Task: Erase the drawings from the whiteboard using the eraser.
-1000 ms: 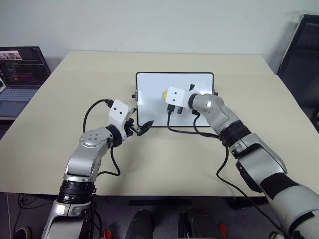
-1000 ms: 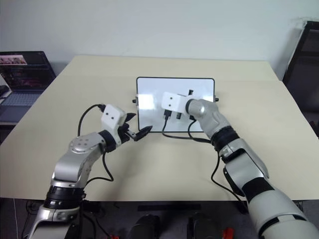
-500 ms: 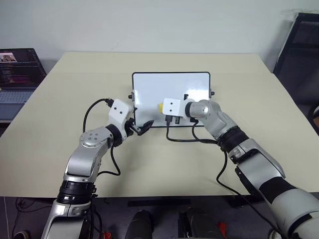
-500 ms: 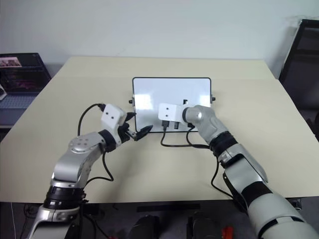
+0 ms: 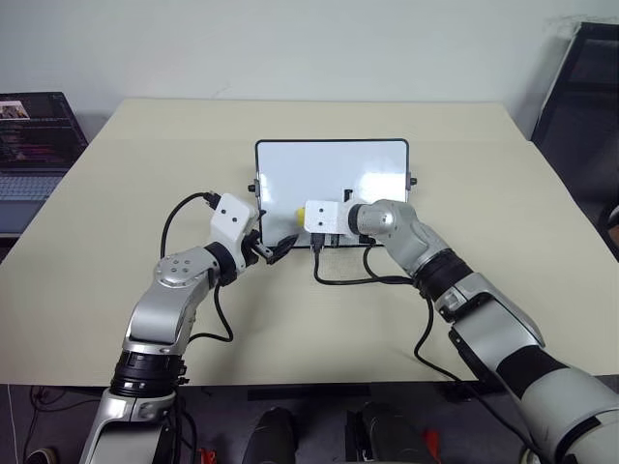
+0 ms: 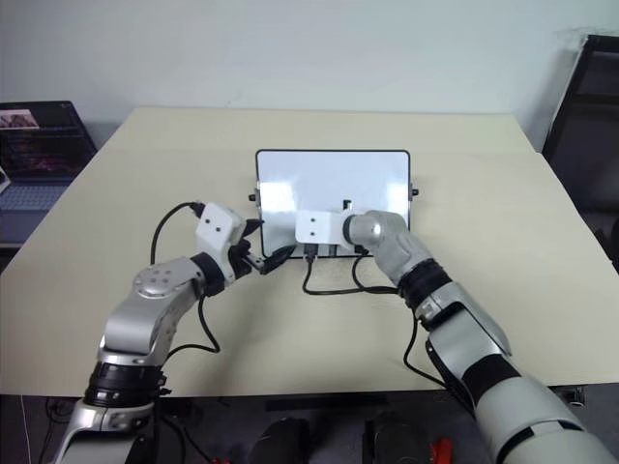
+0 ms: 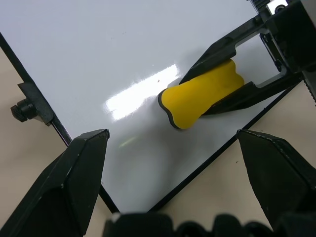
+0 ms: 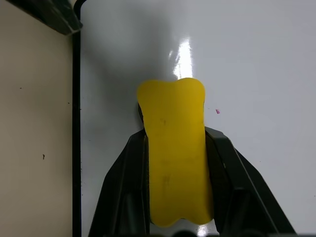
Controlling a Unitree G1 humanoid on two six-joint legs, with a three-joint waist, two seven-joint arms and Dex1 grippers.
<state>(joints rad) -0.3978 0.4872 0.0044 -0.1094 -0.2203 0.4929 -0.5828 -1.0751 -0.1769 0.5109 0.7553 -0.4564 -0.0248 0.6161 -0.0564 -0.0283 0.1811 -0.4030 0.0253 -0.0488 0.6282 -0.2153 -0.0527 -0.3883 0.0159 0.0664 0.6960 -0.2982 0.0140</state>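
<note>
While my right gripper clamps the eraser between its two black fingers, the yellow block lies flat on the whiteboard, close to the board's near edge and toward its near left corner. Seen along my right wrist, the eraser's rounded front end pokes out past my fingertips, and the board's thin black frame runs just beside it. One tiny red speck sits on the white face close by the eraser; I can make out no other strokes of the drawings, and the rest of the glossy face that shows looks clean, with a bright glare streak across it.

My left gripper hovers at the board's near left corner, its fingers spread wide with nothing between them; whether a fingertip touches the frame I cannot tell. From that wrist I look across the corner of the board at the eraser and at the right gripper's fingers pinching its sides, with one small black side knob on the frame's left edge.

The whiteboard rests on the beige table, about midway between the left and right edges and nearer the far edge. A laptop sits off the table's far left corner.
</note>
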